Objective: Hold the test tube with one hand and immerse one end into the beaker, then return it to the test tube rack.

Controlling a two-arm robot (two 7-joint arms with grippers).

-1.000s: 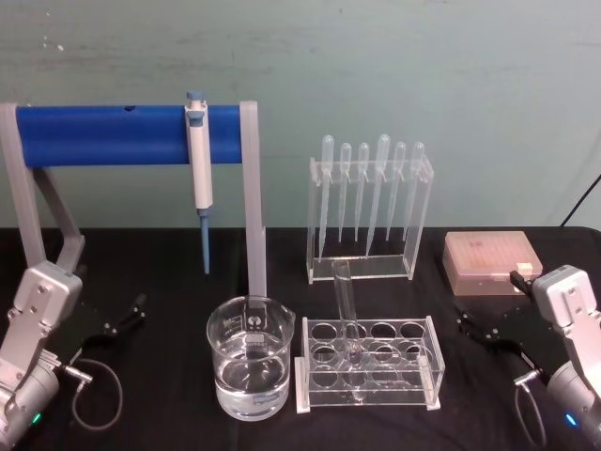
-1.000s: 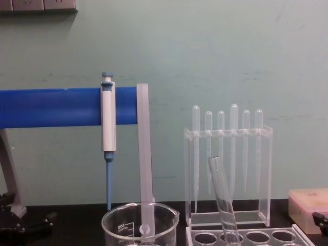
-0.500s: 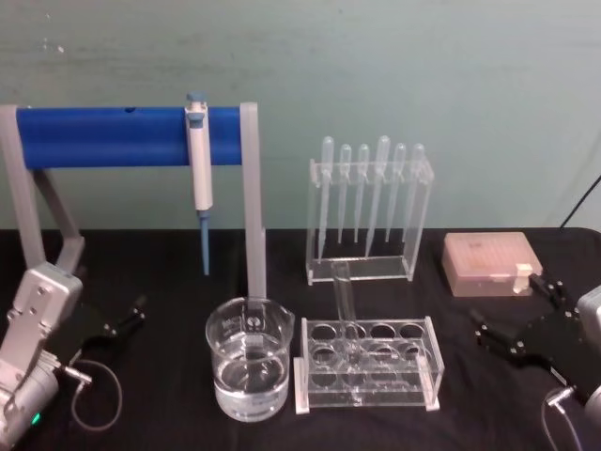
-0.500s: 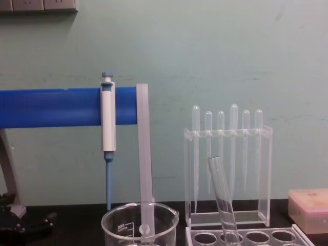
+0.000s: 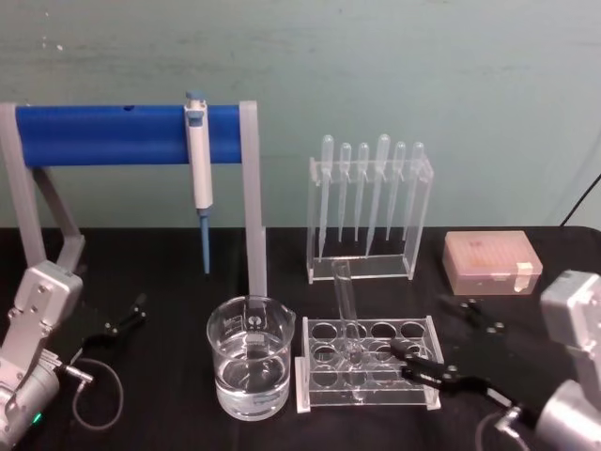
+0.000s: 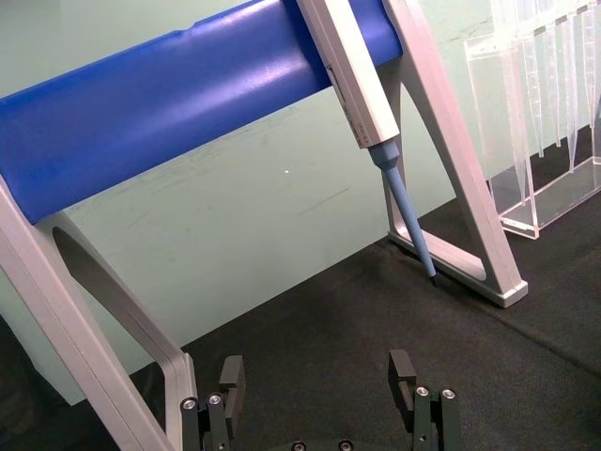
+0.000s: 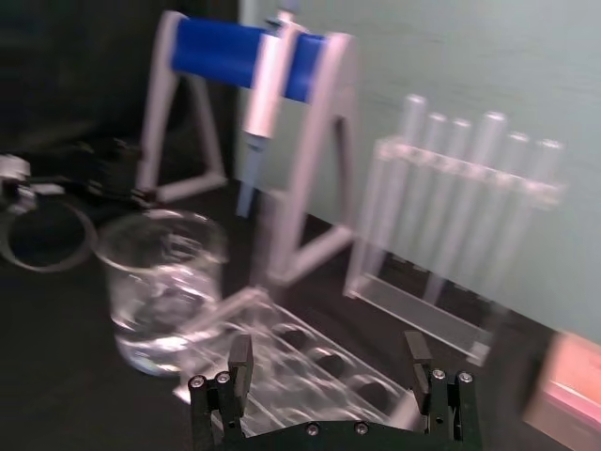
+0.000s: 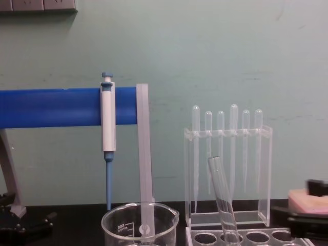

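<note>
The test tube point(image 5: 344, 308) is a clear glass tube leaning in a hole of the clear acrylic rack point(image 5: 368, 387); in the chest view the test tube point(image 8: 222, 201) tilts with its open top to the left. The beaker point(image 5: 250, 367), part full of clear liquid, stands just left of the rack. My right gripper point(image 5: 451, 340) hovers open at the rack's right end, a short way right of the tube, holding nothing. In the right wrist view the right gripper point(image 7: 329, 362) points at the rack and the beaker point(image 7: 164, 282). My left gripper point(image 5: 125, 318) rests open at the far left.
A blue bar stand point(image 5: 122, 134) with a white-and-blue pipettor point(image 5: 198, 169) hanging from it stands behind the beaker. A tall clear holder of plastic pipettes point(image 5: 368, 202) is behind the rack. A pink box point(image 5: 492, 261) lies at the back right.
My right gripper has swung left from beside the pink box to the right end of the rack. The left arm, tube and beaker have not moved.
</note>
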